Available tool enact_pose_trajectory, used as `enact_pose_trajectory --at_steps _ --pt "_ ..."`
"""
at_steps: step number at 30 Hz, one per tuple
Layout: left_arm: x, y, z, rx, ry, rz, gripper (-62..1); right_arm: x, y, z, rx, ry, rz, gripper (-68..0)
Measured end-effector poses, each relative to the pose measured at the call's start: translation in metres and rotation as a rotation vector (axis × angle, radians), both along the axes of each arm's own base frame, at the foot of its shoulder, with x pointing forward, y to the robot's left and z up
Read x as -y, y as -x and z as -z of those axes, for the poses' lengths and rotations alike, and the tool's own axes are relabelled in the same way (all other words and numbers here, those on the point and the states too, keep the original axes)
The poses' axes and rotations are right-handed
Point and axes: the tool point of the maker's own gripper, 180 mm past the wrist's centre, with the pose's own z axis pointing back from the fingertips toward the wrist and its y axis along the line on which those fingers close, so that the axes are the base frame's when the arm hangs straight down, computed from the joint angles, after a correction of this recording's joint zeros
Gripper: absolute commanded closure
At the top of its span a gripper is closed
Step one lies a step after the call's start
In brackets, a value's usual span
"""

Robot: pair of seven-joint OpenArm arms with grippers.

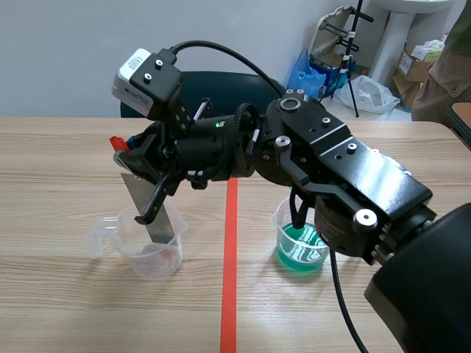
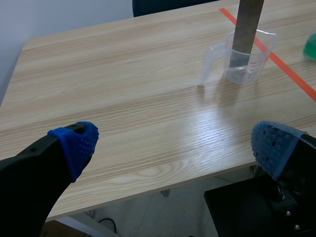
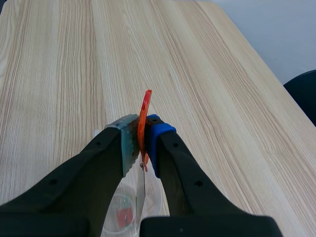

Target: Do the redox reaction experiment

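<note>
Your right arm reaches across the orange-red tape line (image 1: pixel 229 257). Its gripper (image 1: pixel 140 158) pinches the orange-red top of the flat grey metal strip (image 1: pixel 151 209). The strip stands tilted, its lower end inside the clear plastic handled jug (image 1: pixel 151 254). The clear beaker of green liquid (image 1: pixel 302 250) sits beneath that arm. Your left gripper (image 2: pixel 173 143) hangs spread at the wooden table's (image 2: pixel 123 89) edge, well apart from the jug.
</note>
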Motion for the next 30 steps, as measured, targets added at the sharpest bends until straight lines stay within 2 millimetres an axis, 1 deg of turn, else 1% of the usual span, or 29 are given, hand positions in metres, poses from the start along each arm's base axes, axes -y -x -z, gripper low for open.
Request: enact_pose_trajectory --at_steps 4,5,6,11,14,17,19,20,25,30 --pt "0.000 0.000 0.000 0.000 0.000 0.000 -62.3 0.001 0.000 0.002 0.010 0.017 0.000 -0.9" --pt "0.000 0.000 0.000 0.000 0.000 0.000 -62.3 0.001 -0.001 0.003 0.014 0.024 0.000 -2.7" --pt "0.000 0.000 0.000 0.000 0.000 0.000 -62.3 0.001 -0.001 0.004 0.017 0.028 0.000 -6.0" --pt "0.000 0.000 0.000 0.000 0.000 0.000 -62.3 0.002 -0.001 0.006 0.026 0.046 0.001 -30.3" --pt "0.000 0.000 0.000 0.000 0.000 0.000 -62.3 0.002 -0.001 0.006 0.026 0.046 0.001 -46.2" --pt "0.000 0.000 0.000 0.000 0.000 0.000 -62.3 0.002 -0.001 0.006 0.026 0.045 0.001 -60.0" --pt "0.000 0.000 0.000 0.000 0.000 0.000 -62.3 0.002 -0.001 0.005 0.028 0.041 0.000 -66.9" --pt "0.000 0.000 0.000 0.000 0.000 0.000 -62.3 0.001 0.000 0.005 0.028 0.039 -0.003 -67.9" --pt "0.000 0.000 0.000 0.000 0.000 0.000 -62.3 -0.006 0.007 0.012 0.049 0.079 -0.033 -67.9" --pt "0.000 0.000 0.000 0.000 0.000 0.000 -62.3 -0.009 0.011 0.013 0.051 0.083 -0.047 -67.9"
